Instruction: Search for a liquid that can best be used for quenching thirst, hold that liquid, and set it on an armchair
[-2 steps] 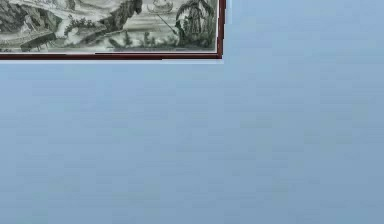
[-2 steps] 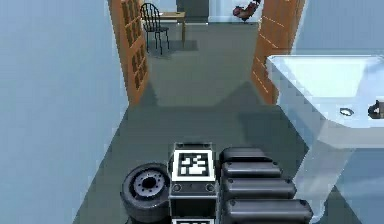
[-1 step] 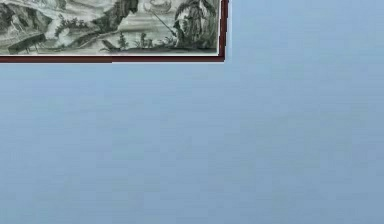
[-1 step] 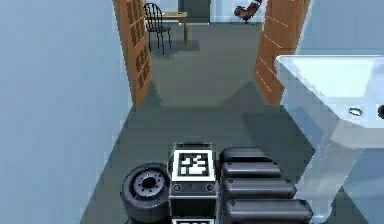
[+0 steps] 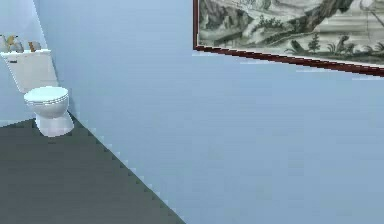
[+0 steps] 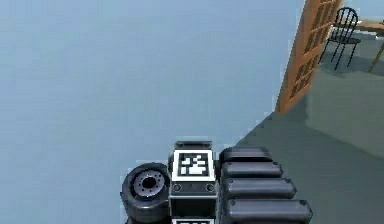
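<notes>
1. Jaws. At the arm side view's bottom edge, a dark round body point(image 6: 148, 190) sits just left of a white square with black marks point(image 6: 195, 165). The thin fingers of the jaws cannot be made out, so it cannot be told how they stand or whether they hold anything.
2. Arm. Just right of the marked square, the arm point(image 6: 255, 185) appears as a stack of dark ribbed segments, low in the picture.
3. Near wall. A plain pale blue wall point(image 6: 120, 80) rises behind the body, the square and the arm, taking up the arm side view's left and middle.
4. Doorway. At the arm side view's upper right, a panelled wooden door point(image 6: 308, 55) stands beside the end of the wall. A dark grey floor point(image 6: 300, 135) lies between the arm and the door.
5. Room beyond. Past the door, a dark chair point(image 6: 345, 35) with a rounded back stands on a paler floor. Whether it has armrests cannot be told.
6. Forward wall. In the forward view, a light blue wall point(image 5: 200, 140) bears a framed landscape picture point(image 5: 290, 28) at the upper right.
7. Toilet. A white toilet point(image 5: 48, 105) stands on dark flooring point(image 5: 60, 185) at the forward view's left, with its tank point(image 5: 30, 68) behind the bowl.
8. Task's thing. A small brownish object point(image 5: 12, 43) and a second small object point(image 5: 35, 46) stand on the tank's lid. Both are too small to name, and whether either is a drinkable liquid cannot be told.
</notes>
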